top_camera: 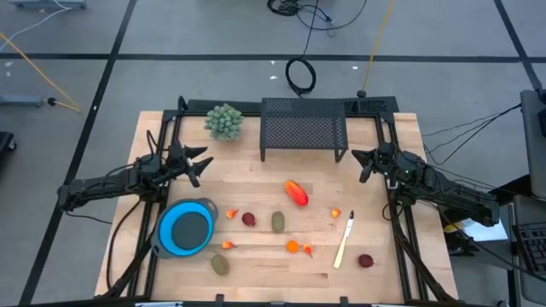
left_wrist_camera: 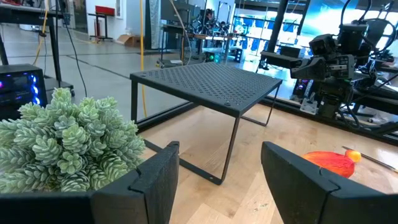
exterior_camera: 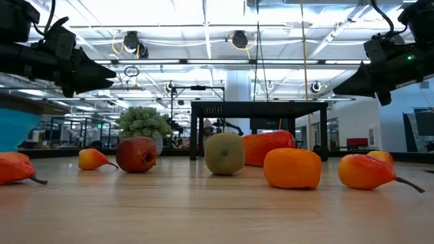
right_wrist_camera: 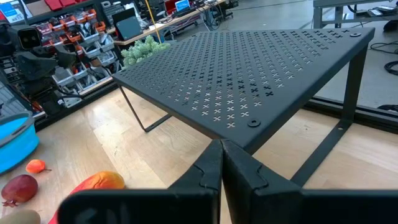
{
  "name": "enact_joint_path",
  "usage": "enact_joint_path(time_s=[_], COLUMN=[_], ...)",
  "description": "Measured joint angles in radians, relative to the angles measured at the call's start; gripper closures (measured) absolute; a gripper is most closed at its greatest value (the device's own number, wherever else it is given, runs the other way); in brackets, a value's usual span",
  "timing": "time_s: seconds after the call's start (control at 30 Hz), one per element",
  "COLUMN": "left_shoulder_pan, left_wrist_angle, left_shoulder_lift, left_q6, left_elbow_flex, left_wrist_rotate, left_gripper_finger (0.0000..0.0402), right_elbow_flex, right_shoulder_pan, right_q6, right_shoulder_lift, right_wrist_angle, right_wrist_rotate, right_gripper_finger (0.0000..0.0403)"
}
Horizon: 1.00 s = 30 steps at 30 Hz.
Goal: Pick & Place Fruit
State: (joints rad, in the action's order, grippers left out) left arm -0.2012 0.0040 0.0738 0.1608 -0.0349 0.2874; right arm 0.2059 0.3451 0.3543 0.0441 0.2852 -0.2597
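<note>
Item: large red-orange elongated toy fruit [top_camera: 296, 193], lying loose near the middle of the pale wooden desk [top_camera: 256, 260], just in front of the black perforated metal rack [top_camera: 304, 128] at the desk's back edge. Its long axis runs on a slant, from back-left to front-right of the desk.

Left claw [top_camera: 201, 164]: raised off the desk near the left edge, fingers apart, nothing between them. In the left wrist view you see the fruit beyond one finger [left_wrist_camera: 298, 186], off toward the right edge.

Right claw [top_camera: 365, 164]: raised near the right edge, fingers pressed together, nothing held.

Bearing: the fruit sits between both claws and a little toward the desk's front. You have the right claw somewhat nearer, but only the left stands ready to take anything.

Other stock: dark red round piece [top_camera: 248, 219], olive-green oval piece [top_camera: 278, 222], tiny orange pieces [top_camera: 293, 247], all forward of the big fruit. Round blue bowl [top_camera: 187, 228] toward the front-left corner.
</note>
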Motion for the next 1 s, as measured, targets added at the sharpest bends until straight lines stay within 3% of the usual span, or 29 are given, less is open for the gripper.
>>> enact_joint_path(time_s=[1.0], left_shoulder_pan=[0.000], left_wrist_angle=[0.000], left_shoulder_lift=[0.000], left_q6=[-0.028], left_elbow_flex=[0.000], left_wrist_rotate=[0.001], left_gripper_finger=[0.0172], right_elbow_flex=[0.000], right_shoulder_pan=[0.000], right_q6=[-0.007], right_shoulder_lift=[0.000], right_wrist_angle=[-0.026], right_wrist_rotate=[-0.001], right_gripper_finger=[0.0403])
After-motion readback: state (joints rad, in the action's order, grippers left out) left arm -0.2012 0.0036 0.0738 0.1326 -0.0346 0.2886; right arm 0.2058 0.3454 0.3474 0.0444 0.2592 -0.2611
